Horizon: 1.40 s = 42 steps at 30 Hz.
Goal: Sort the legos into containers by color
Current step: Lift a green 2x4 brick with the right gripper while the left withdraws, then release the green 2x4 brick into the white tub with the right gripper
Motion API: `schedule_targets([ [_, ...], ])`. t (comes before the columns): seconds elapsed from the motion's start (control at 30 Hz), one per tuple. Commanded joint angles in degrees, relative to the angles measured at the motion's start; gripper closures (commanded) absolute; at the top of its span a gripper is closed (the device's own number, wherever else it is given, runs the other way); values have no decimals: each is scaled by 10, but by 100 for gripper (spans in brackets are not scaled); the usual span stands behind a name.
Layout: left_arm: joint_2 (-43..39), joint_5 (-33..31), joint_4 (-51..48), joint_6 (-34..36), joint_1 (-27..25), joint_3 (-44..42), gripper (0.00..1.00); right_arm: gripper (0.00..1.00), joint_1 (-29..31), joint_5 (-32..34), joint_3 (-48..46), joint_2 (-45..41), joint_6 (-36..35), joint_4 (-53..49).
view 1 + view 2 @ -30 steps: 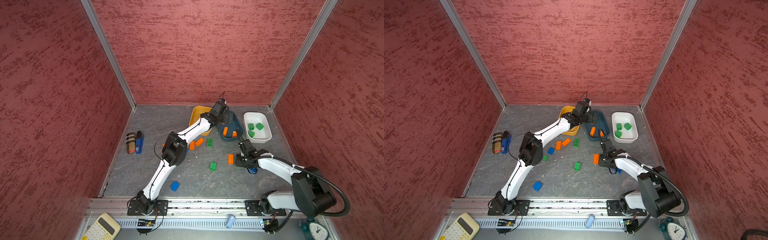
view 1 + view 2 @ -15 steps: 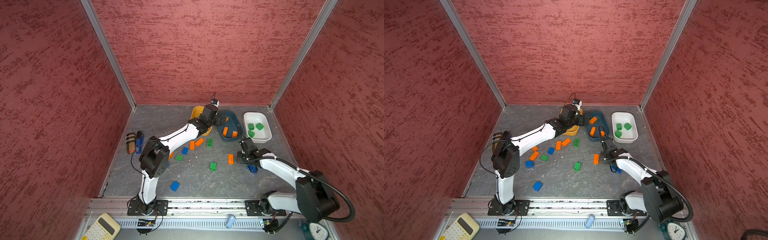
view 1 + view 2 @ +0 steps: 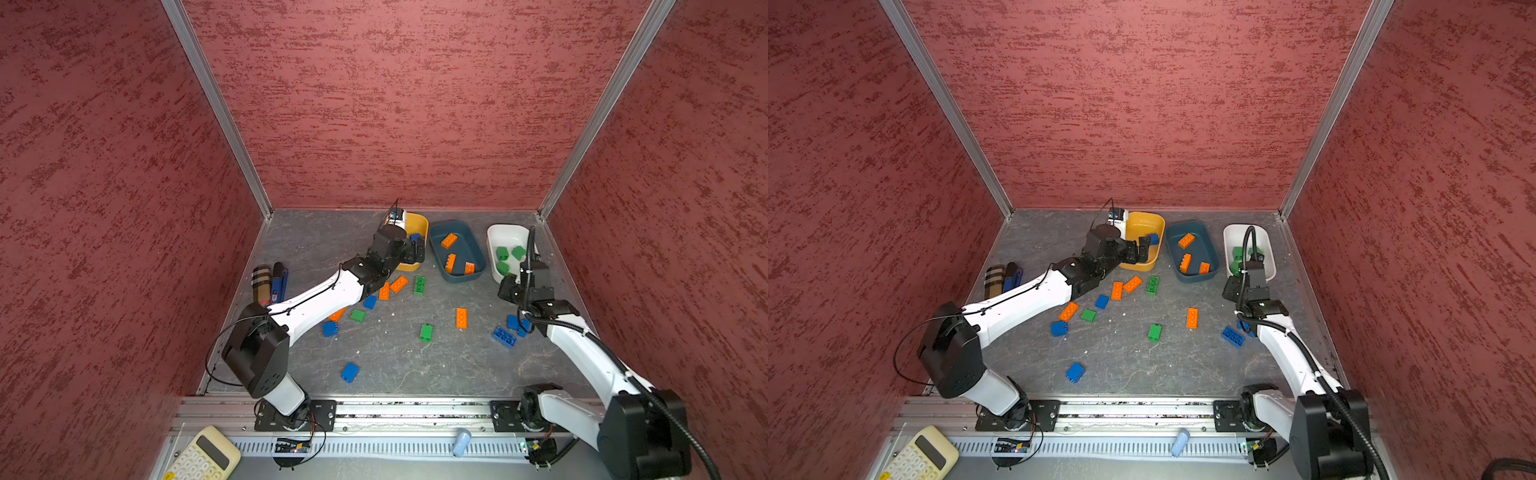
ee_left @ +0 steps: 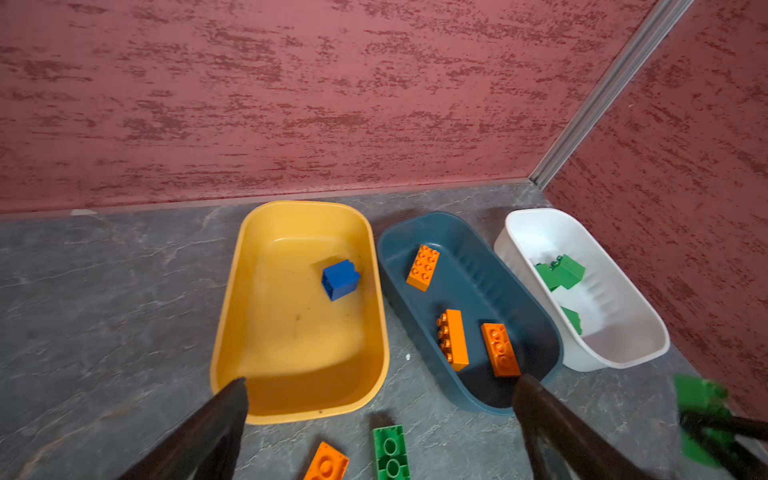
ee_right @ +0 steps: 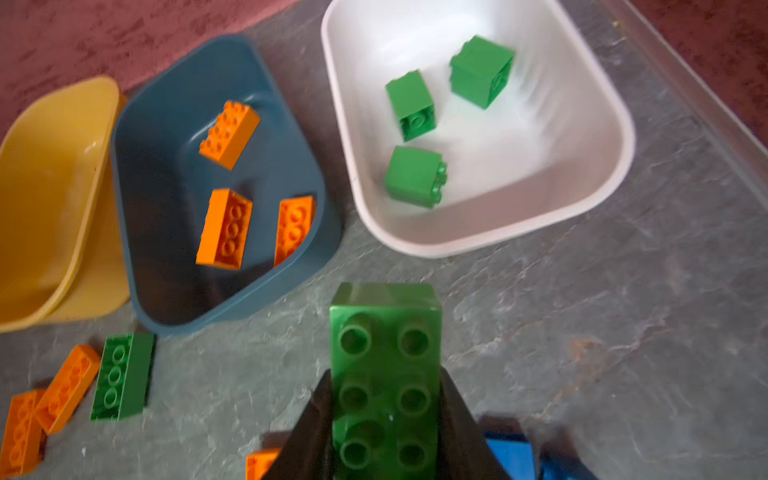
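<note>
Clamping a long green lego (image 5: 385,320), the right gripper (image 5: 386,374) hangs just short of the white container (image 5: 498,232). Left gripper (image 4: 380,384) gapes wide, yellow container (image 4: 291,340) just ahead.

Overhead stereo pair; close wrist views

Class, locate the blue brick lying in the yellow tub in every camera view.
In a top view: blue brick in the yellow tub, on its teal tub side.
In a top view: same place.
Left wrist: near the wall facing the teal tub.
Right wrist: not visible.
Shared landmark: yellow tub.
</note>
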Motion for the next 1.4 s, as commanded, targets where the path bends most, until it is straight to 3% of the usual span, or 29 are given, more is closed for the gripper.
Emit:
schedule_targets([
  [0.0, -35, -42, 1, -4, 5, -26, 0, 100, -40, -46, 38, 35, 1, 58],
  [0.2, -88, -61, -26, -19, 22, -82, 1, 100, -98, -100, 113, 134, -33, 44],
  [0.47, -163, -74, -43, -64, 52, -162, 1, 100, -107, -84, 250, 295, -113, -37],
  [0.67, -187, -73, -71, -84, 63, -189, 0, 96, -106, -111, 336, 390, -104, -49],
  [0.83, -192, -75, -99, -99, 67, -190, 0, 96, -103, 25, 392, 434, -89, -108],
  [0.93, -192, -75, -108, -109, 70, -193, 1, 87, -103, 46, 384, 429, -112, -112],
  [1.03, -186, -69, -137, -131, 79, -186, 0, 65, -102, 40, 388, 432, -132, -130],
  [1.23, -169, -46, -204, -152, 88, -180, 0, 39, -88, 36, 374, 389, -118, -120],
  [1.33, -150, -31, -255, -158, 91, -169, 1, 1, -78, 37, 364, 359, -101, -112],
  [1.37, -142, -17, -269, -158, 94, -165, 0, 1, -76, 37, 358, 347, -96, -104],
])
